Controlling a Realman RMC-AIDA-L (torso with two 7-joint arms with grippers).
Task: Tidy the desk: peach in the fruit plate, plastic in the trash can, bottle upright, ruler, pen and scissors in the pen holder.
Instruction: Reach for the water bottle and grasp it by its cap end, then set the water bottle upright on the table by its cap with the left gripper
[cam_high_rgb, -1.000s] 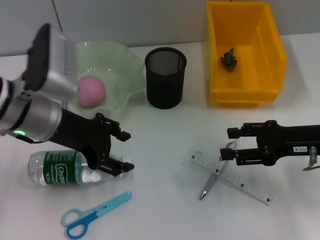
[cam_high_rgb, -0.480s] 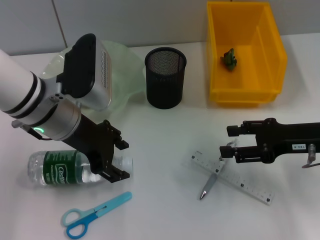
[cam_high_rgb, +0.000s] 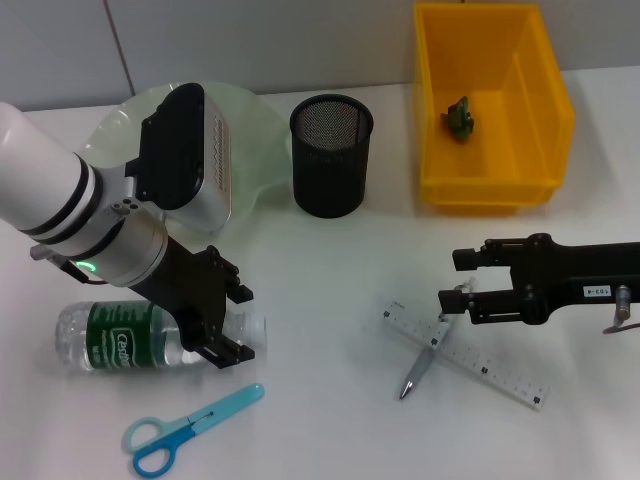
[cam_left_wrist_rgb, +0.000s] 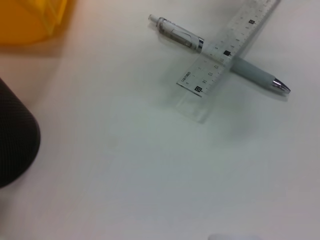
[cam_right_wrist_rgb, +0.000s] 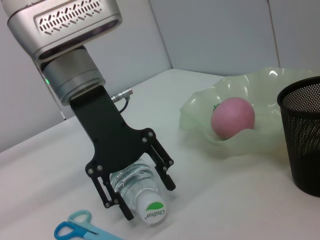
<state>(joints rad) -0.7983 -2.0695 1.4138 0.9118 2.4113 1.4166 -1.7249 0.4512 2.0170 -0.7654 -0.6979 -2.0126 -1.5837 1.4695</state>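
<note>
A clear bottle (cam_high_rgb: 120, 337) with a green label lies on its side at the front left; its white cap (cam_right_wrist_rgb: 152, 212) shows in the right wrist view. My left gripper (cam_high_rgb: 235, 322) is open, with its fingers either side of the bottle's neck. Blue scissors (cam_high_rgb: 185, 430) lie in front of the bottle. The pink peach (cam_right_wrist_rgb: 232, 117) sits in the green fruit plate (cam_right_wrist_rgb: 200, 107); my left arm hides it in the head view. My right gripper (cam_high_rgb: 455, 282) is open over the far end of the pen, and the clear ruler (cam_high_rgb: 480, 365) lies across the pen (cam_high_rgb: 418, 372).
The black mesh pen holder (cam_high_rgb: 331, 155) stands at the back centre. The yellow bin (cam_high_rgb: 490, 190) stands at the back right with a small green plastic piece (cam_high_rgb: 459, 117) inside. The plate's rim (cam_high_rgb: 255, 120) is beside the holder.
My left arm's wrist has swung right and down over the plate, hiding the peach. Its fingers stay around the bottle's neck. The right arm has barely moved.
</note>
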